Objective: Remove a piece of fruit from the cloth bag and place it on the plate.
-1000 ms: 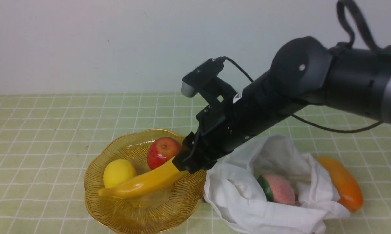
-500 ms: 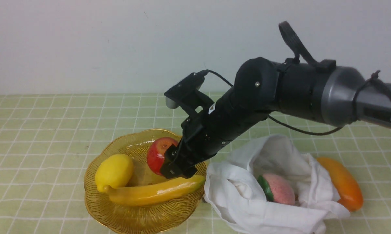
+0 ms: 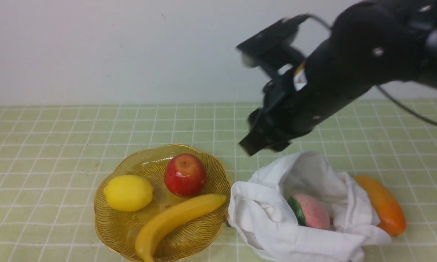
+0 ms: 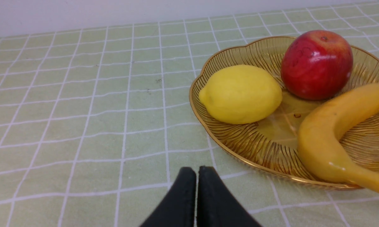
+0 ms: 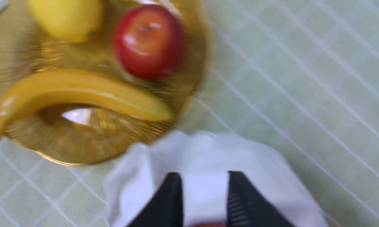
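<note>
The yellow banana (image 3: pixel 175 222) lies free in the amber plate (image 3: pixel 115 227), its tip hanging over the front rim; it shows in the left wrist view (image 4: pixel 328 138) and the right wrist view (image 5: pixel 79 91) too. The white cloth bag (image 3: pixel 269 218) lies right of the plate. My right gripper (image 3: pixel 260 143) is open and empty, raised above the bag's near-left edge; in its own view (image 5: pixel 203 176) the jaws stand apart over white cloth (image 5: pixel 205 151). My left gripper (image 4: pixel 196 171) is shut and empty, low over the table beside the plate (image 4: pixel 240 148).
A lemon (image 3: pixel 128 193) and a red apple (image 3: pixel 185 174) share the plate. A pink fruit with a green leaf (image 3: pixel 311 211) sits in the bag's mouth. An orange mango (image 3: pixel 384 205) lies on the table right of the bag. A wall stands behind.
My right gripper let go of the banana in the plate, then rose and drew back to the right over the bag. The banana rolled toward the front rim; the lemon shifted.
</note>
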